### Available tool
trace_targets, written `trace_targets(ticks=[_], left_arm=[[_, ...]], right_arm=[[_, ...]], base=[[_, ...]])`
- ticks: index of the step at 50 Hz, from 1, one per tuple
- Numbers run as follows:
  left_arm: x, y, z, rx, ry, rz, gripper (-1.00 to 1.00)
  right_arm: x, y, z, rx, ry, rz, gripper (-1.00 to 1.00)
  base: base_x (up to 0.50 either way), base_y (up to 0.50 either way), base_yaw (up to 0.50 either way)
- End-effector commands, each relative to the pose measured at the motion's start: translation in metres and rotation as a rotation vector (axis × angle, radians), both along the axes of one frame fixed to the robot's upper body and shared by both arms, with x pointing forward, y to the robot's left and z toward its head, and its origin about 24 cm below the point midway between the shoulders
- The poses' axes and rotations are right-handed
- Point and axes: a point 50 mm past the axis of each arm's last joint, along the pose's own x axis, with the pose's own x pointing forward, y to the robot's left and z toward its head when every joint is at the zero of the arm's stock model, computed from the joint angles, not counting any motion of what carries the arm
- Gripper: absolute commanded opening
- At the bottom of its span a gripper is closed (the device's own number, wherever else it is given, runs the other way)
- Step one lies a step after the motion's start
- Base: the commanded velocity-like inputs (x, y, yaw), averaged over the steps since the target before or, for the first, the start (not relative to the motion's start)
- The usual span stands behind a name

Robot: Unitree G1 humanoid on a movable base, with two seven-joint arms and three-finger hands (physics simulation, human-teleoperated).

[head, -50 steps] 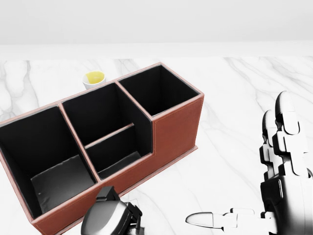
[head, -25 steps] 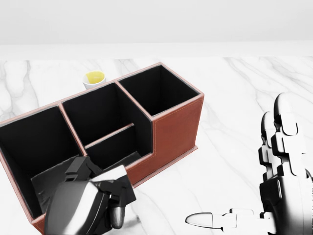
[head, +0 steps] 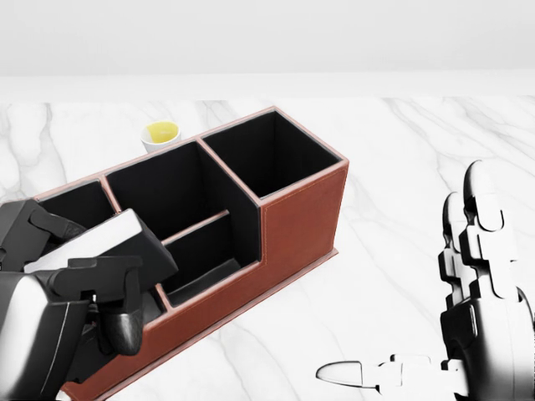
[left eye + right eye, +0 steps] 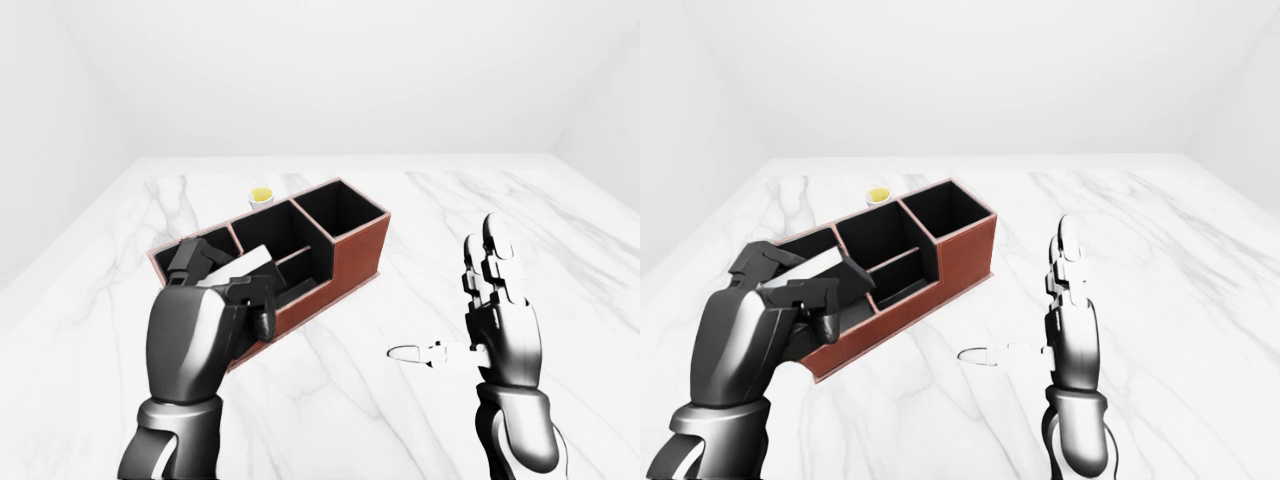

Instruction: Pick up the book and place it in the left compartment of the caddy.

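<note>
While your left hand [image 3: 75, 309] grips the book [image 3: 109, 238] over the caddy's [image 3: 292, 225] left compartment, lower it inside, then release; your right hand [image 3: 489, 334] is open beside the caddy.

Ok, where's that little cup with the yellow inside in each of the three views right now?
Left-eye view: the cup sits left of centre, just above the caddy's upper rim.
Head view: the cup is in the upper left, above the middle compartment's far wall.
Right-eye view: the cup is left of centre, above the caddy.
Shared landmark: the caddy's tall end compartment, just to the cup's right in every view.
</note>
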Motion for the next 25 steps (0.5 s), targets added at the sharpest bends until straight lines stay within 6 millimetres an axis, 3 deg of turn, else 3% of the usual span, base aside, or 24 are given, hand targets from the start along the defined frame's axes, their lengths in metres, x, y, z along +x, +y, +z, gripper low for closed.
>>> trace_targets(ticks=[1,4,12,25], left_arm=[[-0.008,0.026,0.031,0.128,-0.101,0.225,-1.0],[-0.004,0.033,0.033,0.154,-0.088,0.268,-1.0],[0.03,0.047,0.022,0.264,-0.056,0.386,-1.0],[0.068,0.049,-0.003,0.275,0.036,0.333,-1.0]], right_arm=[[0.002,0.0,-0.001,0.002,0.001,0.005,1.0],[0.004,0.0,0.0,0.001,-0.003,0.009,1.0],[0.003,0.0,0.002,-0.004,-0.012,0.012,1.0],[0.002,-0.001,-0.001,0.0,0.002,0.004,1.0]], base=[[0.0,0.0,0.0],[0.0,0.0,0.0],[0.0,0.0,0.0],[0.0,0.0,0.0]])
